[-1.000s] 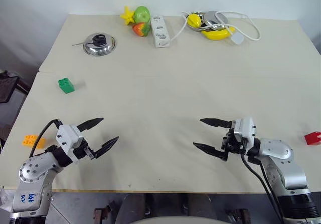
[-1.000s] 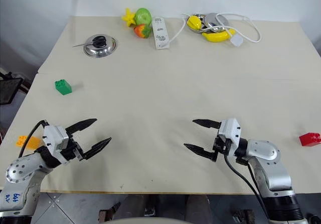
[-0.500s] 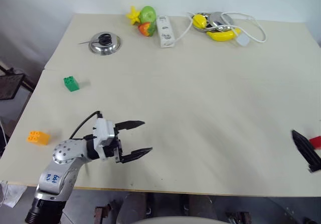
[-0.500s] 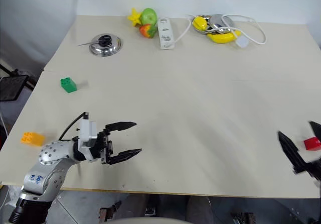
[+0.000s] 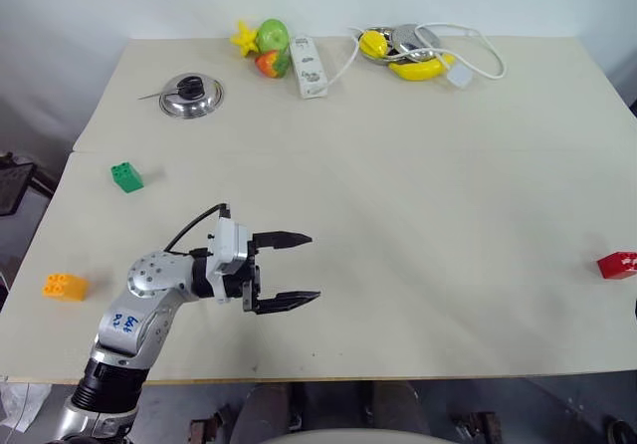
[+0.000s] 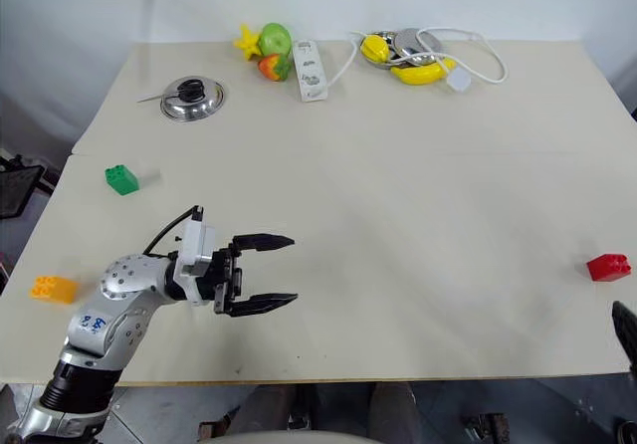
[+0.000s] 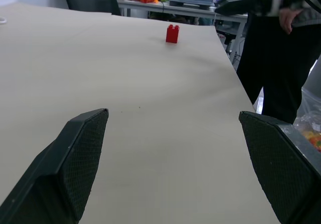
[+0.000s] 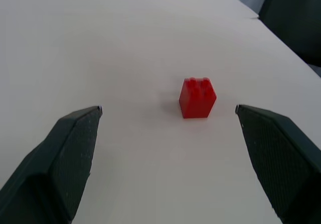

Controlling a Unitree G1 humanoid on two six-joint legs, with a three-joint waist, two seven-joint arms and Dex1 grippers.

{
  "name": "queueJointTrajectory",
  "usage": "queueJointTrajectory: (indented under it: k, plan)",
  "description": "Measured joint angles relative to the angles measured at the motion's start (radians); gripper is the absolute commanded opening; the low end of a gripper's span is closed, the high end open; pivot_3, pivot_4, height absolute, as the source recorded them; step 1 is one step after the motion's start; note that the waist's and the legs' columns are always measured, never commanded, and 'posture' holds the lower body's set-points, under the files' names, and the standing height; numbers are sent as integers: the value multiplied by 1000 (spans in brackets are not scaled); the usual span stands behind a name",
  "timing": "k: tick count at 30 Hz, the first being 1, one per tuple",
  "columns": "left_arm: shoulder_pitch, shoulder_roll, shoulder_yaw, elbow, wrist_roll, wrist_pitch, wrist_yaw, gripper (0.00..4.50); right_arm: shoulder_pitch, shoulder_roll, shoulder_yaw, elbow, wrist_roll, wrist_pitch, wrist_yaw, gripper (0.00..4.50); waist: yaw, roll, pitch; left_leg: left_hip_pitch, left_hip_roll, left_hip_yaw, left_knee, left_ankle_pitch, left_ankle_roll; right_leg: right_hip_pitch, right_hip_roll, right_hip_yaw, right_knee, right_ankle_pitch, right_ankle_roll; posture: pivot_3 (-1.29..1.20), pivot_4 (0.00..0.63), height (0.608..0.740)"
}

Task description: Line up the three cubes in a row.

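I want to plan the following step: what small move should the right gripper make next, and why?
Probably ease the right gripper forward until its open fingers straddle the red cube, then close. The cube stands upright on the table ahead of the gripper, between the line of the two fingers, untouched and far from the other cubes.
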Motion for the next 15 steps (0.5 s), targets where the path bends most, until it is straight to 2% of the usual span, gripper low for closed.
queueJointTrajectory:
  k: [4,7,11,15]
  plan:
    - [22,-9,5,-14,0,1,23,4406,-132,-202,2,151,19,164,-13,4500,6,0,0,-1,0,-1,0,0,1,0,-1,2,-1,-1,-1,0,150,740]
    - [35,-13,8,-38,1,0,46,4406,-197,-320,53,273,-8,264,1,4500,14,-1,0,-2,0,-2,-1,0,1,0,0,1,-1,-1,-1,0,150,740]
    - [73,-10,15,-71,1,2,70,4406,-307,-403,156,428,-70,309,51,4500,19,-1,0,-4,-1,-1,-1,1,2,0,1,-6,0,0,0,0,150,740]
    - [104,0,35,-110,1,6,92,4406,-478,-468,284,622,-160,305,93,4500,19,-1,0,-4,-2,-1,0,1,4,0,0,-8,-1,1,2,0,150,740]
